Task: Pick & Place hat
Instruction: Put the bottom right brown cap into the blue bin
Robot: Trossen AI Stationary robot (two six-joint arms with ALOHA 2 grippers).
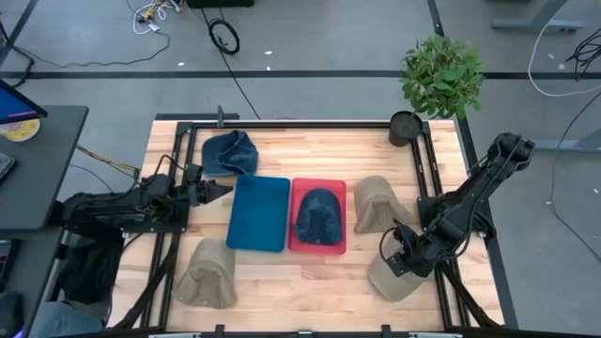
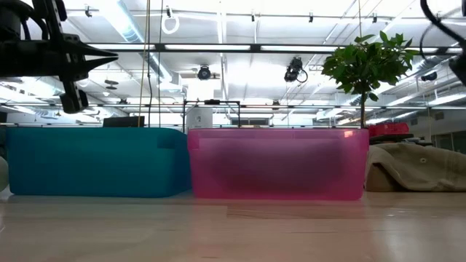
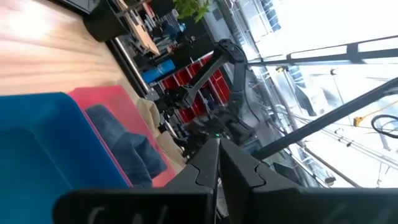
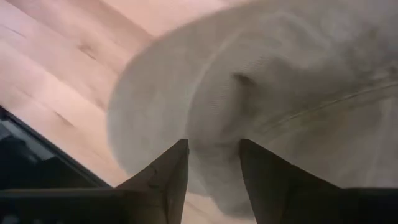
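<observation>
We see the right gripper (image 1: 392, 255) low over a beige hat (image 1: 394, 280) at the table's (image 1: 310, 293) front right corner — its fingers (image 4: 163, 180) parted a little, tips at the crown, gripping nothing. The left gripper (image 1: 223, 191) hangs beside the blue bin (image 1: 258, 214), fingers pressed together and empty. A navy hat (image 1: 319, 216) lies in the red bin (image 1: 317, 246); another navy hat (image 1: 228, 152) and two more beige hats (image 1: 374, 203) (image 1: 207, 274) rest on the wood — one of the beige ones near a potted plant (image 1: 439, 77).
</observation>
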